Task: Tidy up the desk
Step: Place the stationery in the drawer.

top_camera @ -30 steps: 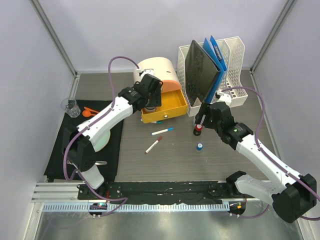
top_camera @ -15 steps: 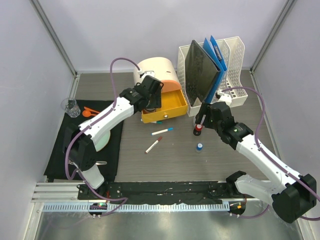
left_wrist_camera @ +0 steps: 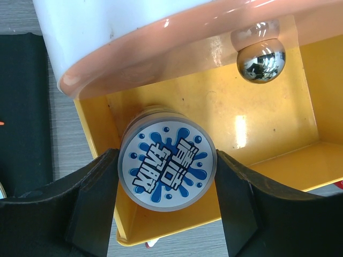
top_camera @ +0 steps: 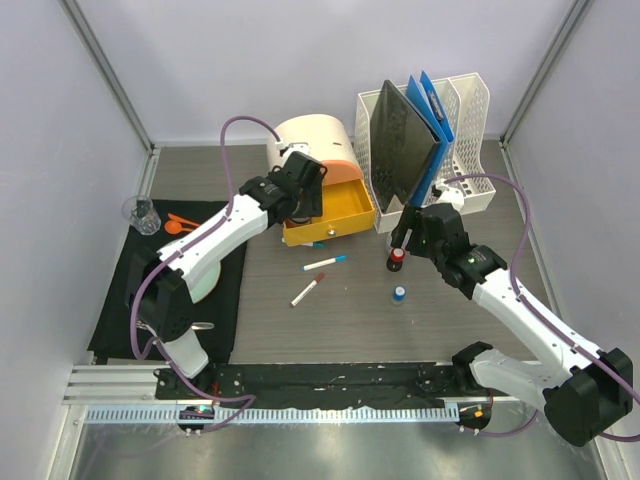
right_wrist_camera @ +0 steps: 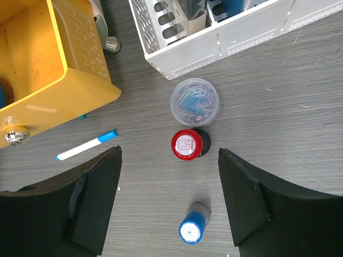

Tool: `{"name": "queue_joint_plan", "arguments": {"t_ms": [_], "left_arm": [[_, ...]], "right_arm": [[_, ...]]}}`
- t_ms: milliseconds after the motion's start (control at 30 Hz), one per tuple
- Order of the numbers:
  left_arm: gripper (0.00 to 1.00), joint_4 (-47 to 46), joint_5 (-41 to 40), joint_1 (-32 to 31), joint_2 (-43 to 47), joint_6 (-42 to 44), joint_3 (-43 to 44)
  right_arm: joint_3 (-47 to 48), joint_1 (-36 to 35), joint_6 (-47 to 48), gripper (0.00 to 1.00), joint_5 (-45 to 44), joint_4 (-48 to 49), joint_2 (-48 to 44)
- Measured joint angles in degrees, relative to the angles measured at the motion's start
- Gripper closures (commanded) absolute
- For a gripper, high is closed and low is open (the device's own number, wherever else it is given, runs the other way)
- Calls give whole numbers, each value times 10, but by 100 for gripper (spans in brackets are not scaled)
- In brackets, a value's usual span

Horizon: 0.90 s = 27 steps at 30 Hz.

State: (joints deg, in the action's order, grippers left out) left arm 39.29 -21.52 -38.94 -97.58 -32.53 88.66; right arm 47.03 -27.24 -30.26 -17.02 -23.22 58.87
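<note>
Presently, left gripper clasped blue-labelled tin over yellow drawer, apparently for stowing; right gripper hung wide-open above red-capped stamp on desk, likely next.

- A robotics lab cell, dressed as an office: pale panels in metal framing close off the worktop.
- Beyond the right tool, white file racks and a jar of paper clips; left of it, a marker.

Matt wood-grain desk, glossy yellow plastic drawer
</note>
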Motion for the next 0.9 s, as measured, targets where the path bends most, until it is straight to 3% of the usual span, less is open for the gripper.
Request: {"name": "queue_joint_plan", "arguments": {"t_ms": [33, 267, 733, 900], "left_arm": [[55, 0, 0, 0, 0, 0, 0], [51, 0, 0, 0, -1, 0, 0], [24, 1, 0, 0, -1, 2, 0], [20, 0, -2, 0, -1, 3, 3]], "right_arm": [[0, 0, 0, 22, 0, 0, 0], [0, 1, 0, 22, 2, 0, 0], [0, 1, 0, 22, 4, 0, 0], [0, 1, 0, 22, 4, 0, 0]]}}
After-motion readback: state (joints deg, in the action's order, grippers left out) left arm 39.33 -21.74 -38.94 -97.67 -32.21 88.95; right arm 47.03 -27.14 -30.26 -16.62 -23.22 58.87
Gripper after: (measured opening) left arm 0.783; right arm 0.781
